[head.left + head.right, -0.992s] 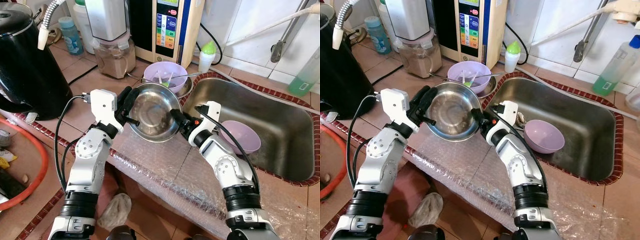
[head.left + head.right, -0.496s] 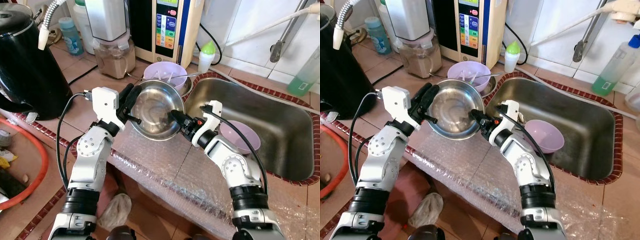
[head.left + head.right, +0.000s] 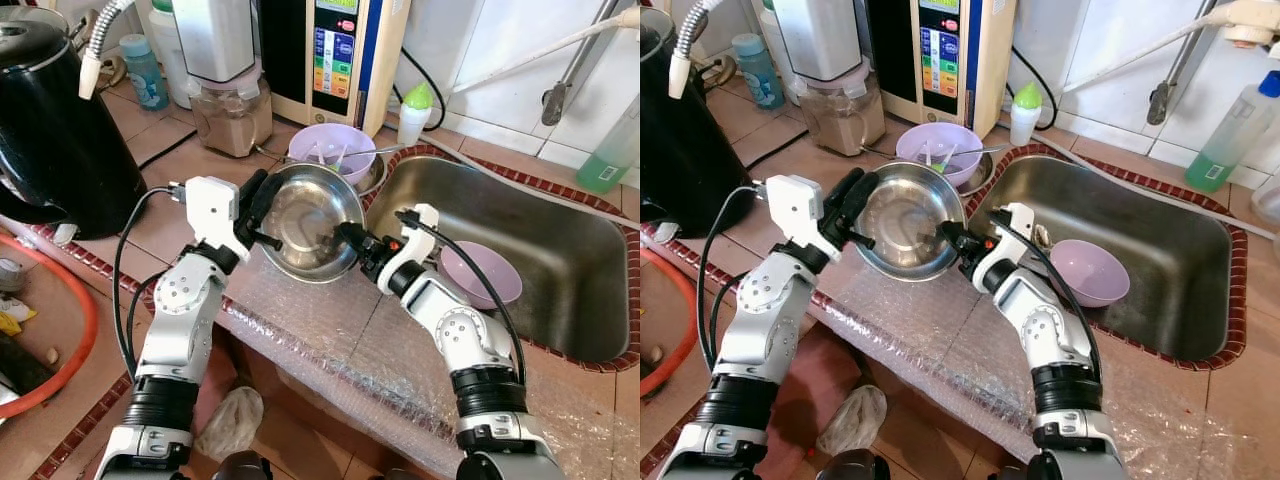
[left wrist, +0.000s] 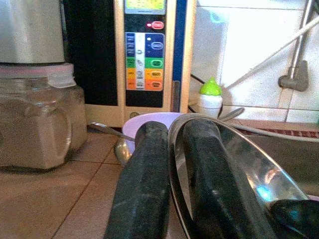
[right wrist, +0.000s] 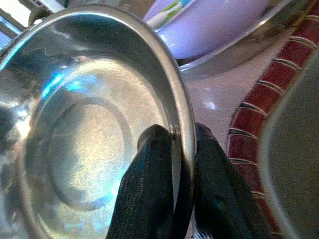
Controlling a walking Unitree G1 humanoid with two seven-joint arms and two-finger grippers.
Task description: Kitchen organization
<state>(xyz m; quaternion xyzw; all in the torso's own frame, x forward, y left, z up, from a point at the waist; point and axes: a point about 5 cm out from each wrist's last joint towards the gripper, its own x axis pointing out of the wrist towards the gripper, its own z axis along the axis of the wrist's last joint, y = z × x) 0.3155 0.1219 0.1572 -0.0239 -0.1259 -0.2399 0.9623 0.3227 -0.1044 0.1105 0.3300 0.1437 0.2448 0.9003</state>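
The steel bowl point(image 3: 312, 222) sits mid-frame, tilted with its hollow facing the camera. The left end effector point(image 3: 258, 212) pinches its left rim, while the right end effector point(image 3: 350, 238) pinches its right rim.

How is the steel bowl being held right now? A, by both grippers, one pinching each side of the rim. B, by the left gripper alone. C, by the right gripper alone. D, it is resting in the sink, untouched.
A: the steel bowl is tilted above the counter, with the left gripper clamped on one side of its rim and the right gripper on the opposite side; both wrist views show fingers straddling the rim.
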